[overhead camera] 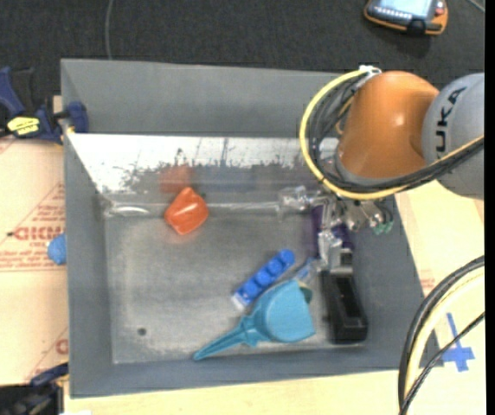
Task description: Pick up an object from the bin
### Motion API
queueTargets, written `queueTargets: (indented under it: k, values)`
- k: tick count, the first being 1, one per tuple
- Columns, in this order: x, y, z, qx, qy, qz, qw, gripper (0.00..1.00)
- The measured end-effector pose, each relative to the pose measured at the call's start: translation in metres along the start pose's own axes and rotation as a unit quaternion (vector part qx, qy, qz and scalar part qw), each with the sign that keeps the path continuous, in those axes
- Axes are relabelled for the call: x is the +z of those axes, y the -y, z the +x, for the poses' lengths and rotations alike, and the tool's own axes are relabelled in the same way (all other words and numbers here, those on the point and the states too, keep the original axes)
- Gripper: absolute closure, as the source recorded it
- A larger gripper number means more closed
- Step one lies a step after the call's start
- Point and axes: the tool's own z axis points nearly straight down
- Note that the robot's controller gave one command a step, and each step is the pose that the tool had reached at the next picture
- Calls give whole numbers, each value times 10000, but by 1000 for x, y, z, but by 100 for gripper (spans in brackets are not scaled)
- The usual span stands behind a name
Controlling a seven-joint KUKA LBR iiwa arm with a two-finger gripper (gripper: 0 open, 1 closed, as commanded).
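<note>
My gripper (331, 247) hangs under the arm's orange cover at the right side of the bin. Its tip is just above the upper end of a black oblong block (344, 307) that lies along the right wall. Left of the tip lies a small blue studded brick (265, 277), set at a slant. A light blue funnel (273, 318) lies below the brick, its spout pointing toward the bin's lower left. A clear plastic piece (294, 201) sits at the foot of the back wall, close to the gripper's upper left.
An orange-red chunk (185, 211) rests at the back left, well away from the gripper. The arm and its cables cover the bin's upper right corner. Bare floor spreads across the left and middle.
</note>
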Motion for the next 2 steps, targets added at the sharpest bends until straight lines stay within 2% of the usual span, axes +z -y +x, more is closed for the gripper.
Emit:
queueTargets:
  k: [1, 2]
  values:
    - [55, -35, -17, -448, -47, -21, 9990, 0]
    - [90, -27, -18, -1995, 30, 35, 9799, 0]
